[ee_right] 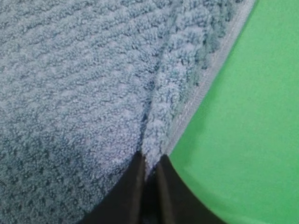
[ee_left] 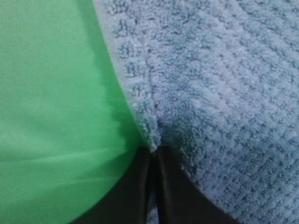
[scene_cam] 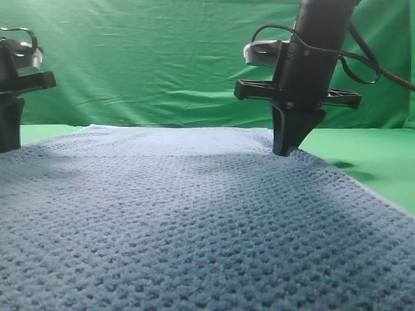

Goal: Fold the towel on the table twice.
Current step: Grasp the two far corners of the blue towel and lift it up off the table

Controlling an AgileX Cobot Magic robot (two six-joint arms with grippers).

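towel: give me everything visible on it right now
The towel is a blue-grey waffle-weave cloth with a thin pale hem, lying spread flat and unfolded on the green table. Both wrist views show jaws closed on a puckered ridge of cloth at its side edges: the left gripper and the right gripper.

The table point(scene_cam: 382, 162) was a flat, smooth green surface, and the towel point(scene_cam: 194, 220) lay spread directly on it, covering most of what the high view showed. Bare green table showed only outward of each gripper: to the right of the right gripper point(scene_cam: 285, 153) and, in a narrow strip, beside the left gripper point(ee_left: 153, 150). In the wrist views the towel's pale edge ran up and away from each set of fingertips, with table on the outer side and bumpy blue-grey cloth on the inner side. At both tips the cloth was bunched into a small raised ridge.
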